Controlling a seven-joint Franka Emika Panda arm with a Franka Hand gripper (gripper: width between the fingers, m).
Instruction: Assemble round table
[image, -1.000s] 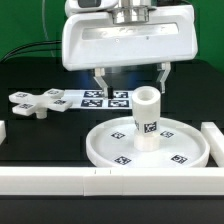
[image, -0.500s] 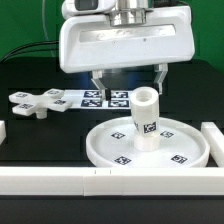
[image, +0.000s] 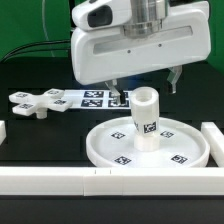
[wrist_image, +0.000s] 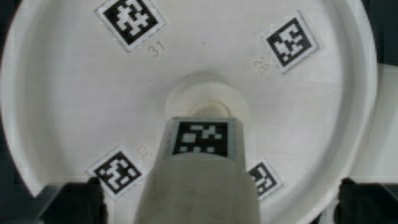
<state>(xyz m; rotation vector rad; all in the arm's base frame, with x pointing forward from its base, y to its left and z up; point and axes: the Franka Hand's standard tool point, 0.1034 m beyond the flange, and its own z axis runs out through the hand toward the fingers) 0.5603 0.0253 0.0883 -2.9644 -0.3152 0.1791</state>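
Observation:
The large rimmed disc (image: 110, 150) lies on the black table at the front. The short cylinder (image: 146, 118) stands upright on its central hub, with a tag on its side. The cross-shaped piece (image: 38, 101) lies flat at the exterior view's left. My gripper (image: 145, 88) hangs above and just behind the cylinder, open and empty, one finger on each side. In the wrist view the disc (wrist_image: 71, 100) fills the picture. The cylinder (wrist_image: 205, 165) rises between my dark fingertips (wrist_image: 71, 205), which touch nothing.
The marker board (image: 95, 98) lies behind the disc. Long white bars run along the front edge (image: 100, 180), at the exterior view's right (image: 212, 135) and at its left edge (image: 3, 130).
My gripper has moved toward the exterior view's right and slightly down, still open. The cylinder, disc and cross-shaped piece have not moved.

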